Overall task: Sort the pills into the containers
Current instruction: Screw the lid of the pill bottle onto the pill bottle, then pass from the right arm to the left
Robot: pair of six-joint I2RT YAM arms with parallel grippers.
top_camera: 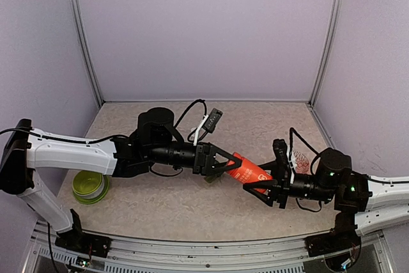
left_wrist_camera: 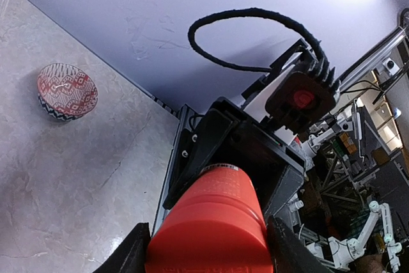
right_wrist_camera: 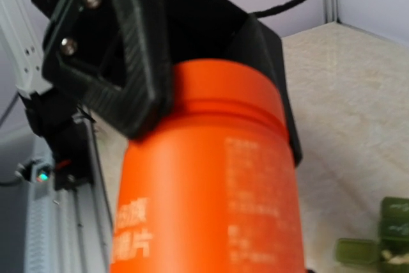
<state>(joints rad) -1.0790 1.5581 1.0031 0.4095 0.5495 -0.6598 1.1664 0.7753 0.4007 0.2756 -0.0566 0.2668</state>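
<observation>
Above the middle of the bench, a red bottle hangs tilted between the arms. The left gripper is clamped on its upper end and the right gripper on its lower end. The green containers lie on the bench beneath, blurred, one lid perhaps raised. A lime-green bowl sits near the left edge and a patterned bowl toward the right.

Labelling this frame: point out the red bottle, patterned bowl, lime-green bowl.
red bottle [top_camera: 246, 169]: top view, mid-body.
patterned bowl [left_wrist_camera: 66, 89]: left wrist view, inner wall.
lime-green bowl [top_camera: 89, 199]: top view, near outer wall.
</observation>
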